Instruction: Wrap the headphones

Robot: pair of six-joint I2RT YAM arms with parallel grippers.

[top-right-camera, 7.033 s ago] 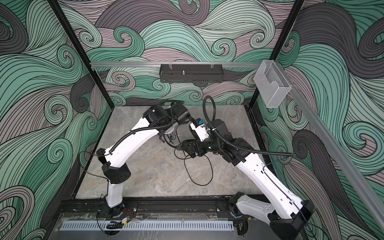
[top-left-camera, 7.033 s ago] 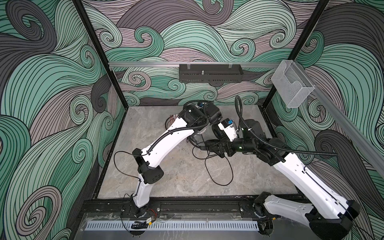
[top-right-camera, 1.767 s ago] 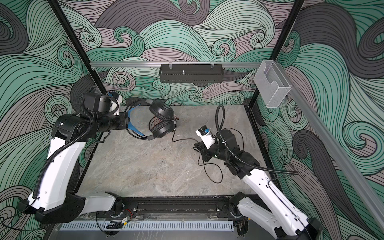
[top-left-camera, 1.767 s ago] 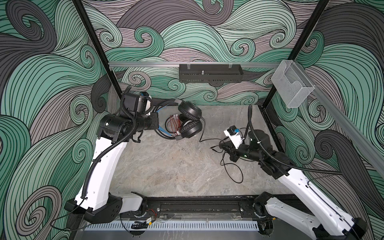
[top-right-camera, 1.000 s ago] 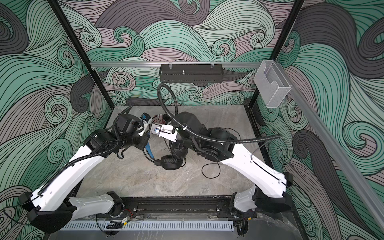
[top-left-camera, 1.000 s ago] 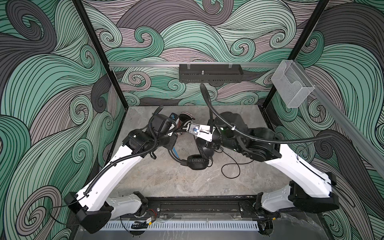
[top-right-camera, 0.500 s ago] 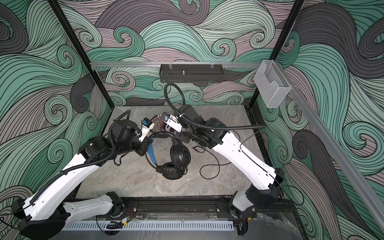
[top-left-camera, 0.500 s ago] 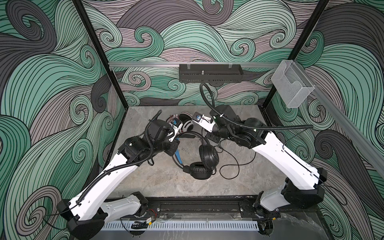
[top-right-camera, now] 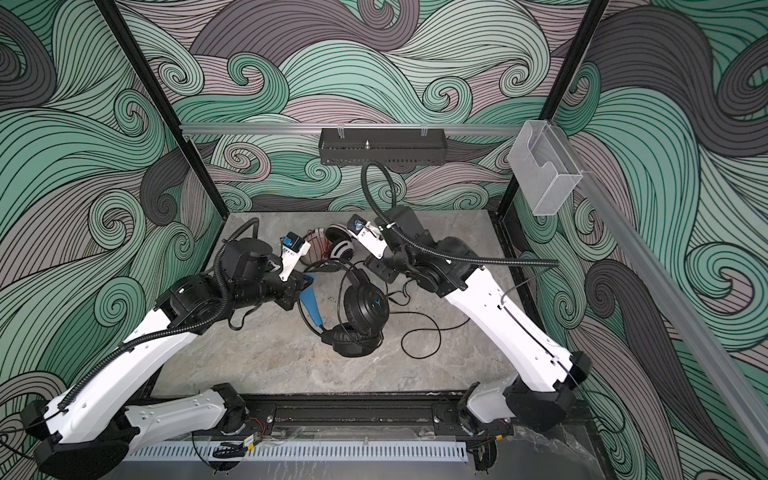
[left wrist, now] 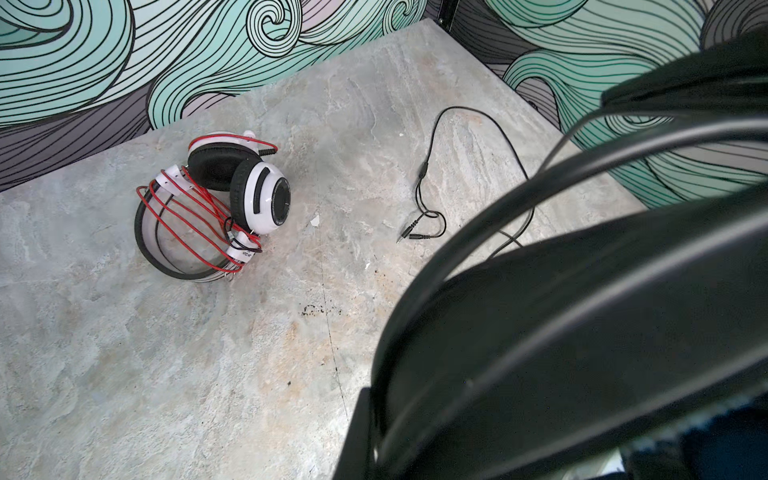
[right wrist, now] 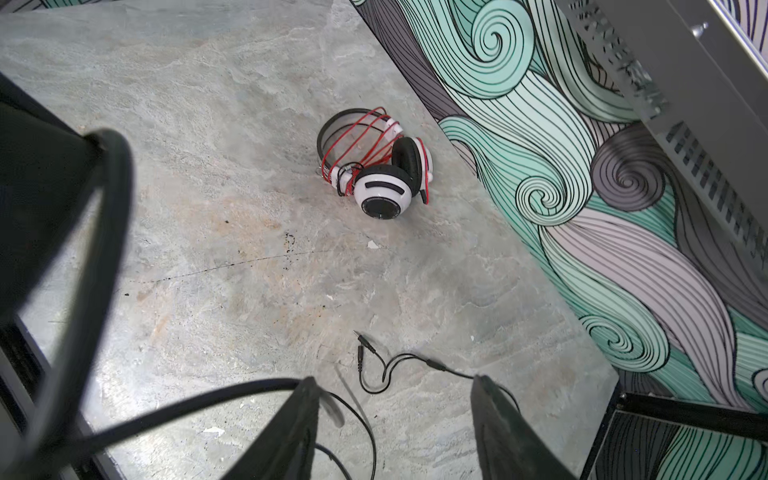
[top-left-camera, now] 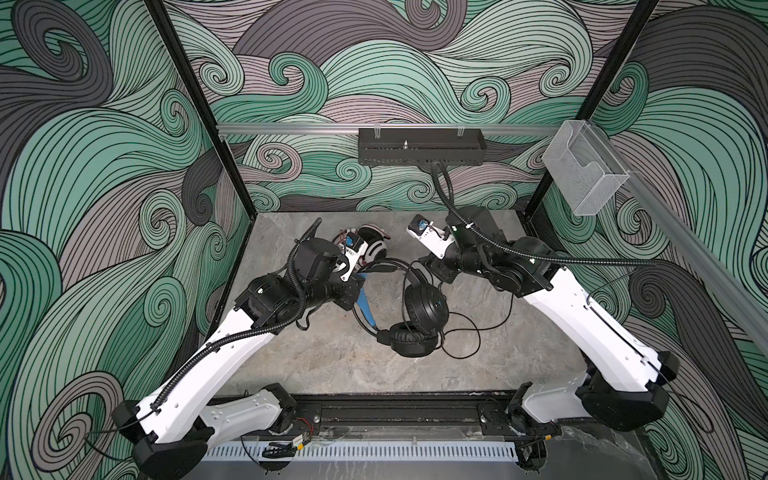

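The left gripper [top-left-camera: 356, 291] is clamped on the blue-lined headband of the black headphones [top-left-camera: 424, 309], which are held at the centre of both top views. Whether the lower ear cup touches the grey table [top-left-camera: 316, 365] cannot be told. The right gripper [right wrist: 390, 428] is held with its 2 fingers apart and nothing between them, just right of the headband's upper arc. The black cord [top-left-camera: 471, 332] trails loose in loops to the right, its 2 plugs [right wrist: 360, 347] lying on the table. The white headphones [left wrist: 253, 195], with the red cord [left wrist: 183, 216] wound around the band, lie at upper centre. The black cord is best taken near the ear cup, not at the plugs, kept lightly taut, and laid turn by turn across the band.
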